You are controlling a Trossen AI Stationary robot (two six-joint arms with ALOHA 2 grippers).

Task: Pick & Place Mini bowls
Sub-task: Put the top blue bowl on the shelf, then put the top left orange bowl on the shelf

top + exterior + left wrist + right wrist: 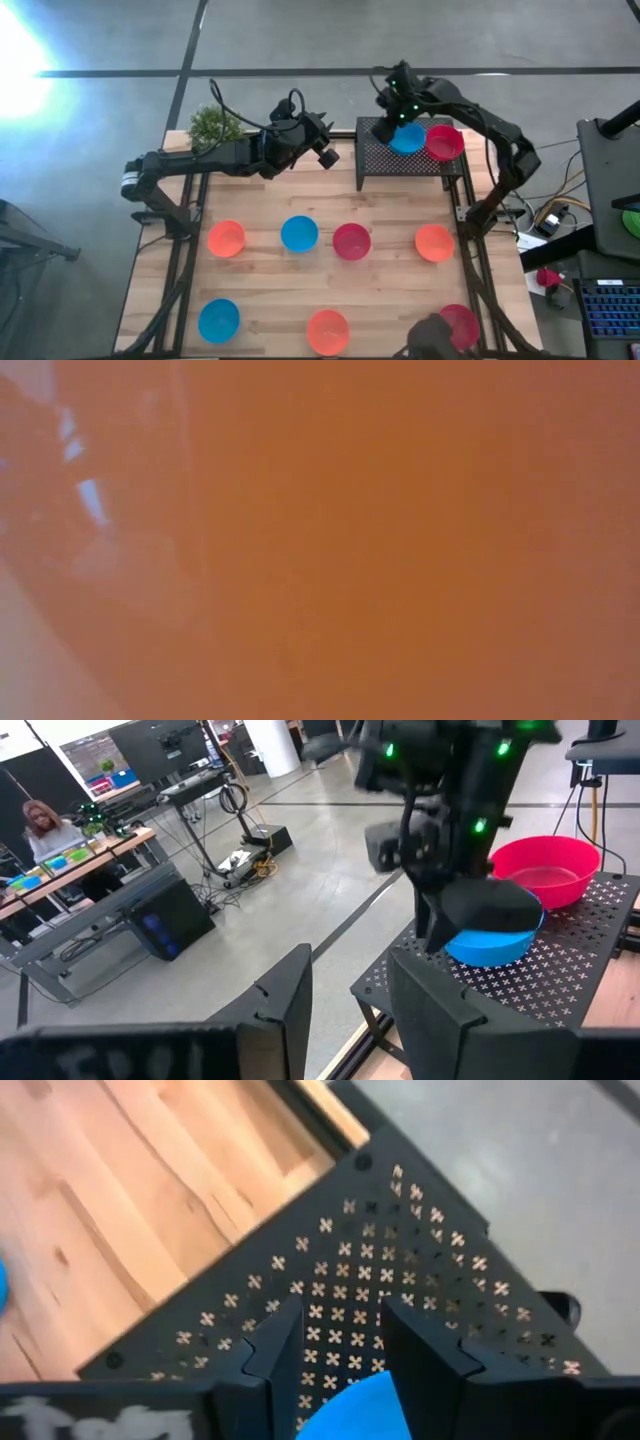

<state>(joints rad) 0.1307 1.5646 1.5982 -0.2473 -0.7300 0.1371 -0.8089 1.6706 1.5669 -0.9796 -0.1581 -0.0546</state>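
A blue mini bowl [408, 139] and a red mini bowl [445, 142] sit on the black mesh rack [375, 165] at the table's far right. My right gripper [393, 118] hangs over the rack, pointing steeply down, fingers open; the blue bowl's rim [362, 1408] shows low between them. My left gripper [328, 155] hovers open and empty above the far middle of the table. Several more bowls, orange [227, 238], blue [299, 233] and red [351, 241] among them, rest on the wooden table. My right gripper stands open just over the blue bowl's far side [478, 942]. I cannot tell whether a finger [488, 906] touches the rim. The bowl rests upright on the rack [560, 982].
A small green plant [213, 125] stands at the far left corner. Near the front edge lie a blue [218, 320], an orange [327, 331] and a red bowl [460, 325]; another orange one [434, 242] lies at mid right. An orange surface [350, 540] fills the low view.
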